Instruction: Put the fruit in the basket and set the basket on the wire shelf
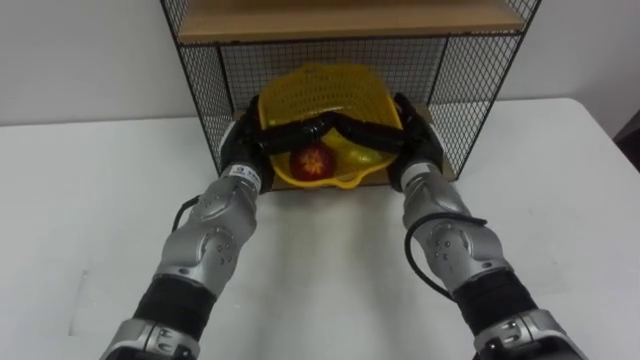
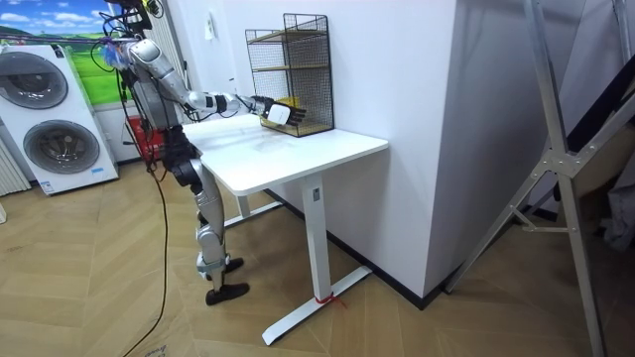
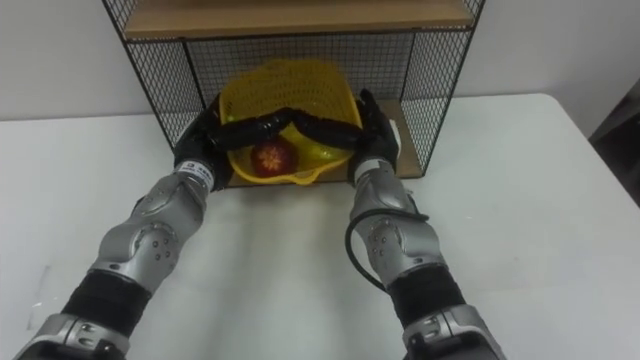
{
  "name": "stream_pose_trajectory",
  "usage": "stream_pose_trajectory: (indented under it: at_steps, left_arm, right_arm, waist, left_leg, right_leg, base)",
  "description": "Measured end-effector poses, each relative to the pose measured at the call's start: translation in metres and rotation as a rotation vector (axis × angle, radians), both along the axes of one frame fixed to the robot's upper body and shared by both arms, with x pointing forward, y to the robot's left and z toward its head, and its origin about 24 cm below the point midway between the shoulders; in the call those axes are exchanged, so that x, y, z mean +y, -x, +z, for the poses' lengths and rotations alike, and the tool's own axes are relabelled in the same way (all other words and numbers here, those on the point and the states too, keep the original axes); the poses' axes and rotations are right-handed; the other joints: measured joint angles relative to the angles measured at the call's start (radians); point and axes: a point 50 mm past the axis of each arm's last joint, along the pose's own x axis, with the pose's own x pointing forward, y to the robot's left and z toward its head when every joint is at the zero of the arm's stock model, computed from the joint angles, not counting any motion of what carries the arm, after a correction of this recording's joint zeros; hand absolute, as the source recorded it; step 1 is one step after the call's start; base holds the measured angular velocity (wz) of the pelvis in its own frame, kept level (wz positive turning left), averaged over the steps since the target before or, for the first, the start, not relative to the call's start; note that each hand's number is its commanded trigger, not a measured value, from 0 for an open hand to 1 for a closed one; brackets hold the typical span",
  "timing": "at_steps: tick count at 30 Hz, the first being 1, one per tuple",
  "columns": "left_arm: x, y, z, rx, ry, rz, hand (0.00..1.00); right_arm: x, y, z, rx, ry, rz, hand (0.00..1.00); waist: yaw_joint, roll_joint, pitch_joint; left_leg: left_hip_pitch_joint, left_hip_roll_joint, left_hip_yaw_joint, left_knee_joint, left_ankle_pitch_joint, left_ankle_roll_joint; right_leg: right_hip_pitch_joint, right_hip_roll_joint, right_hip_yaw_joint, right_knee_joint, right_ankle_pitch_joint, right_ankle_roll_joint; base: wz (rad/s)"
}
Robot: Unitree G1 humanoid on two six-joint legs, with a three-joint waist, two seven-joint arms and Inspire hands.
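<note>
A yellow mesh basket (image 1: 320, 90) leans in the bottom compartment of the black wire shelf (image 1: 200, 90), its open side tipped toward me. Inside lie a red apple (image 1: 313, 162) and a yellow-green fruit (image 1: 362, 153). My left hand (image 1: 245, 143) is at the basket's left side and my right hand (image 1: 415, 135) at its right side. The dark fingers of both reach across the basket's open side and almost meet in the middle. In the room view I stand at the white table (image 2: 298, 159), both arms stretched out to the shelf (image 2: 291, 69).
A wooden board (image 1: 350, 18) roofs the compartment just above the basket. Wire walls close it in on both sides. The shelf stands at the table's far edge against the wall. Washing machines (image 2: 55, 129) stand behind me.
</note>
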Motion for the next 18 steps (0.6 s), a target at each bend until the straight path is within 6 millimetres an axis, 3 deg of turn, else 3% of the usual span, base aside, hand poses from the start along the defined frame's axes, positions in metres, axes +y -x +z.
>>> stream_pose_trajectory:
  at_steps: [18]
  left_arm:
    - [0.01,-0.002,-0.002,0.029,-0.096,-0.006,0.0]
  right_arm:
    - [-0.001,-0.002,0.003,-0.006,-0.016,-0.023,0.0]
  waist:
    - [-0.019,0.016,-0.0065]
  left_leg:
    - [0.002,0.0,0.0,0.0,0.0,0.0]
  right_leg:
    - [0.002,0.001,0.001,0.0,0.001,-0.001]
  base:
    - [0.0]
